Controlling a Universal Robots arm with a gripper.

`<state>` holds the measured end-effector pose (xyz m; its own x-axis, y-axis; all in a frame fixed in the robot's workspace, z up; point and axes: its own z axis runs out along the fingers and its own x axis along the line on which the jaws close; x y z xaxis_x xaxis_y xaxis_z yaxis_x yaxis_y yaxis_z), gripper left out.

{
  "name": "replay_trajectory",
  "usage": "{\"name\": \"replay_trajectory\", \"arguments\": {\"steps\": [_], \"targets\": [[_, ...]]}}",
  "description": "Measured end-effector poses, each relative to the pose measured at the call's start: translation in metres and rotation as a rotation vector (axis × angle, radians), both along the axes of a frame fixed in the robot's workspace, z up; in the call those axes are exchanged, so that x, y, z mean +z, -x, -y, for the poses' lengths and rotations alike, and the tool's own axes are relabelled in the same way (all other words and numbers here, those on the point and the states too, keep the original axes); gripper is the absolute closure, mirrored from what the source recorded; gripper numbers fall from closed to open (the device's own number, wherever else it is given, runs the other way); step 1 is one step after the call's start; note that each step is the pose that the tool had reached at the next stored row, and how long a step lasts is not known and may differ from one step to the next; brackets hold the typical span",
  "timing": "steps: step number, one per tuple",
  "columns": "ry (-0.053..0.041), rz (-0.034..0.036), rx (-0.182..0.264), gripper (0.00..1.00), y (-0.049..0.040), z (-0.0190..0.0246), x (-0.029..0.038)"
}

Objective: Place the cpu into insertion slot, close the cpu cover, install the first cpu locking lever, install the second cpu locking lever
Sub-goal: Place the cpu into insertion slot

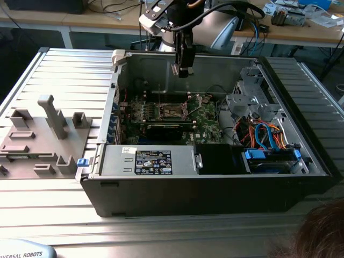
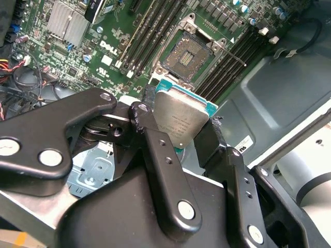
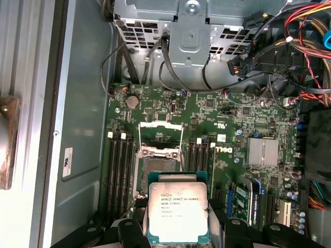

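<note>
My gripper (image 1: pixel 183 67) hangs above the open computer case, over the green motherboard (image 1: pixel 201 121). It is shut on the cpu (image 2: pixel 181 119), a flat square chip with a silver top and green edge, pinched by its sides between the two black fingers (image 2: pixel 155 150). In the first wrist view the cpu (image 3: pixel 178 212) sits in the gripper (image 3: pixel 178 230) just short of the insertion slot (image 3: pixel 155 165), hiding part of it. The dark socket (image 2: pixel 187 54) lies bare. The cpu cover (image 3: pixel 161 137), a silver frame, is flipped open beside the socket.
Black memory slots (image 3: pixel 119 165) flank the socket. A silver heatsink (image 3: pixel 262 152), a drive cage (image 1: pixel 252 102) and coloured cables (image 1: pixel 263 134) lie further off. A power supply (image 1: pixel 148 160) lines the case front. A grey fixture (image 1: pixel 48 129) stands at the exterior view's left; a person's hair (image 1: pixel 317 231) at lower right.
</note>
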<state>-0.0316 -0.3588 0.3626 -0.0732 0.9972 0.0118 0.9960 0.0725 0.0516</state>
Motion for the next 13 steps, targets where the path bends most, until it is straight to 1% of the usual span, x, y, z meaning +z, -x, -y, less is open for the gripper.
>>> {"name": "replay_trajectory", "arguments": {"steps": [13], "targets": [[0.0,0.0,-0.01,0.46,0.0,0.0,0.0]]}}
